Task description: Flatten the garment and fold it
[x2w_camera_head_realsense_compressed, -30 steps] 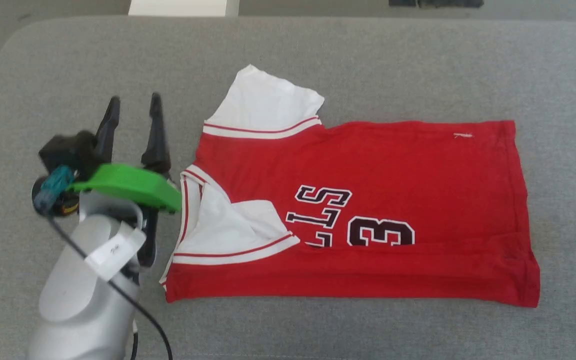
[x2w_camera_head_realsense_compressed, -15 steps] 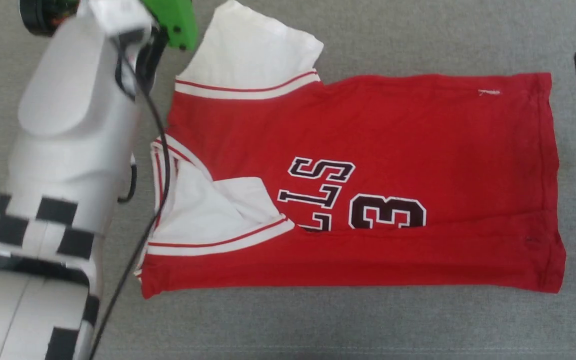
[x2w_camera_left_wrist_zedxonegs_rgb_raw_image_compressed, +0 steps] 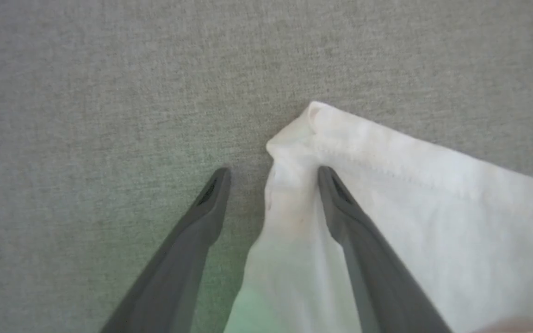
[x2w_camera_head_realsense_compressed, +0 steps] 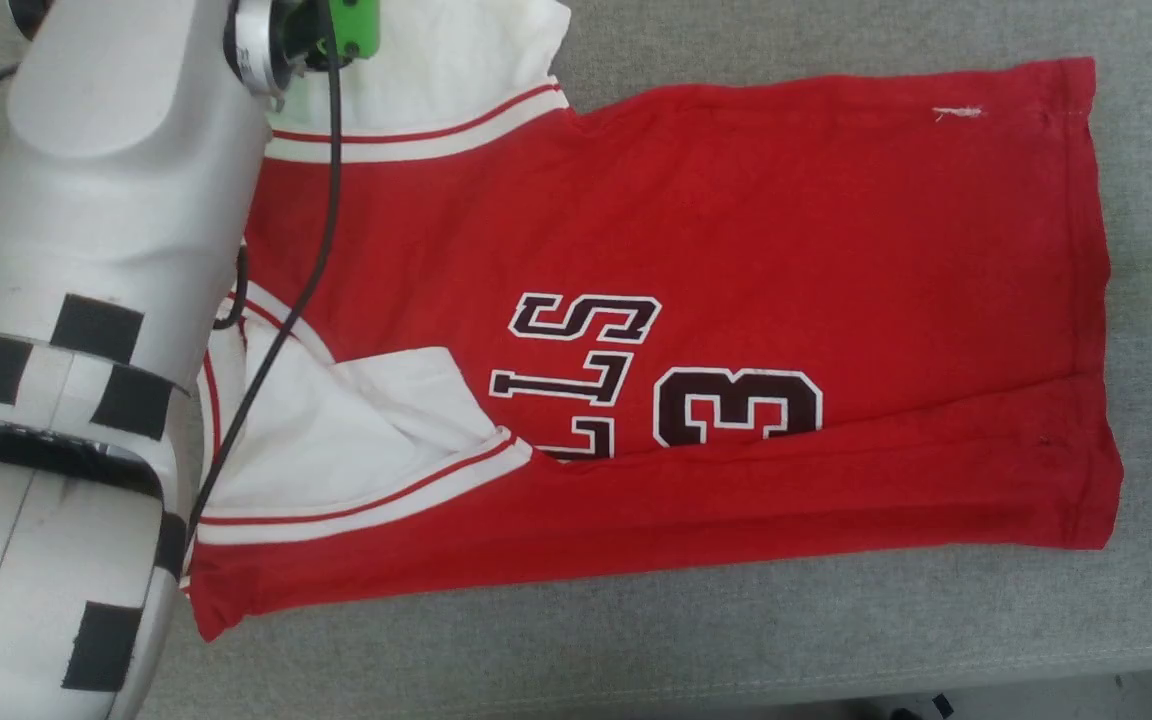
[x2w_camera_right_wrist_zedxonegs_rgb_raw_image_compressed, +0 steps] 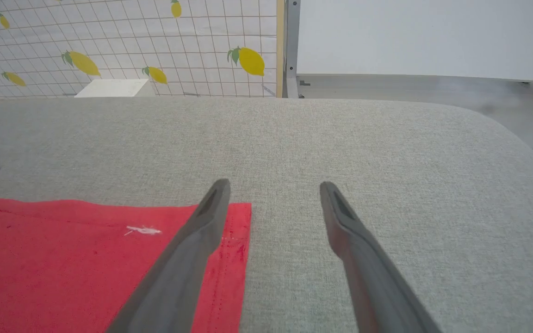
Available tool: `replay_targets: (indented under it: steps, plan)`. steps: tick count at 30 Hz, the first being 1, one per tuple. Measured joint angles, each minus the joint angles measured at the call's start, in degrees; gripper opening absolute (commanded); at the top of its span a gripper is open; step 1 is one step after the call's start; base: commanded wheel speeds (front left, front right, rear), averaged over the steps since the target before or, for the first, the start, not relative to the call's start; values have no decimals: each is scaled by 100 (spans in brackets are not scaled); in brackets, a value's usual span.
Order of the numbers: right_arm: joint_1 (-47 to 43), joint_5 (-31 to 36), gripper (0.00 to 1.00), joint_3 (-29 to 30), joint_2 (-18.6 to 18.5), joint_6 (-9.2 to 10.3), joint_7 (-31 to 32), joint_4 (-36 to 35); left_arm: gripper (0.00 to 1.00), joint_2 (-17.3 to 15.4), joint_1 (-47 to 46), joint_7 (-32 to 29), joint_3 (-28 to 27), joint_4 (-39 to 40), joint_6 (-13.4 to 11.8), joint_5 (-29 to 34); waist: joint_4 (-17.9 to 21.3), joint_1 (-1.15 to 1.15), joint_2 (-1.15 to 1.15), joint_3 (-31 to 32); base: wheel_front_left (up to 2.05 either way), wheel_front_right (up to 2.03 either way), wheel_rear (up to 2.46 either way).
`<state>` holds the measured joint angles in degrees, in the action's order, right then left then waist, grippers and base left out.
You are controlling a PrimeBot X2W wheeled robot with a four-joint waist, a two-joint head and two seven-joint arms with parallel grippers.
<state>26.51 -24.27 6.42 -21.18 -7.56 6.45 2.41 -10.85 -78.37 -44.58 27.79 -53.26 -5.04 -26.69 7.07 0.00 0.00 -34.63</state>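
- a red garment (x2w_camera_head_realsense_compressed: 736, 250) with white sleeves lies spread sideways on a grey padded surface (x2w_camera_head_realsense_compressed: 836, 620), collar end toward the robot's left, bottom hem toward its right.
- dark, white-outlined letters and a "3" show on the chest; the near long edge is folded up over their lower part.
- the near sleeve (x2w_camera_head_realsense_compressed: 356, 440) is tucked inward onto the chest; the far sleeve (x2w_camera_head_realsense_compressed: 436, 60) sticks out at the top of the head view.
- the pale left arm (x2w_camera_head_realsense_compressed: 106, 200), banded with black squares and trailed by a black cable, reaches over the collar end toward the far sleeve.
- left gripper (x2w_camera_left_wrist_zedxonegs_rgb_raw_image_compressed: 273, 172): its two dark fingers are spread apart, clamped on nothing. the far sleeve's white corner (x2w_camera_left_wrist_zedxonegs_rgb_raw_image_compressed: 433, 208) lies between them, with one finger over the cloth and the other over bare grey fabric.
- right gripper (x2w_camera_right_wrist_zedxonegs_rgb_raw_image_compressed: 274, 186): fingers also spread apart and empty, at the far hem corner (x2w_camera_right_wrist_zedxonegs_rgb_raw_image_compressed: 63, 259); one finger crosses the red corner and the other is over bare surface.
- behind the surface stand a lemon-patterned wall (x2w_camera_right_wrist_zedxonegs_rgb_raw_image_compressed: 132, 41) and a small white box (x2w_camera_right_wrist_zedxonegs_rgb_raw_image_compressed: 114, 88).
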Motion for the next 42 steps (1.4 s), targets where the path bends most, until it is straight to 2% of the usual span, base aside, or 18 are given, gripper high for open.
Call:
replay_targets:
  steps: [3, 4, 5, 6, 12, 16, 19, 22, 25, 28, 34, 40, 41, 42]
  plan:
    - [0, 0, 100, 15, 3, -1, 0, 0, 100, -11, -88, -285, 5, 20, -16, -13, 45, 0, 0, -103, 0, 0, 0]
    - [0, 0, 100, 29, 1, -1, -1, -1, 34, -14, -118, -380, 1, 38, -32, -29, 52, 0, 0, -132, 0, 0, 0]
    - [0, 0, 100, 35, -1, -1, -1, -2, 11, -19, -130, -416, -3, 74, -34, -42, 53, 0, 0, -151, 0, 0, 0]
    - [1, 0, 100, 33, -9, 0, 1, -3, 0, -22, -129, -423, -29, 119, -46, -68, 49, 0, 0, -168, 0, 0, 0]
    - [151, -1, 100, -10, -149, 0, 164, -127, 0, 48, 52, -307, -103, 357, -3, -242, -6, 0, 0, -120, 0, 0, 0]
    - [426, -54, 100, -119, -382, -1, 723, -190, 0, 53, 246, -167, -183, 500, 47, -424, -37, 0, 0, -7, 0, 0, 0]
    - [734, -103, 100, -275, -563, 0, 1637, -113, 0, 67, 366, -155, -214, 592, 71, -476, -66, 0, 0, 97, 0, 0, 0]
    - [1082, -135, 100, -621, -734, 0, 2939, 80, 0, 83, 519, -166, -241, 711, 75, -528, -106, 0, 0, 203, 0, 0, 0]
    - [1446, -10, 100, -899, -817, -1, 3941, 257, 0, 86, 587, -176, -234, 837, 74, -558, -176, 0, 0, 236, 0, 0, 0]
    - [1781, 145, 100, -1159, -800, -1, 4619, 412, 0, 62, 597, -180, -232, 1018, 55, -565, -235, 0, 0, 203, 0, 0, 0]
    - [2133, 476, 100, -1611, -776, 0, 5360, 902, 0, 34, 595, -225, -207, 1492, -22, -567, -361, 0, 0, -49, 0, 0, 0]
    - [2276, 386, 100, -1760, -855, 1, 5481, 967, 0, 2, 602, -224, -210, 1747, -66, -631, -435, 0, 0, -218, 0, 0, 0]
    - [2284, 344, 45, -1757, -868, 1, 5514, 964, 0, -1, 608, -224, -211, 1777, -69, -651, -444, 0, 0, -228, 0, 0, 0]
    - [2286, 298, 38, -1748, -878, 1, 5515, 958, 0, -9, 619, -224, -211, 1805, -76, -664, -451, 0, 0, -235, 0, 0, 0]
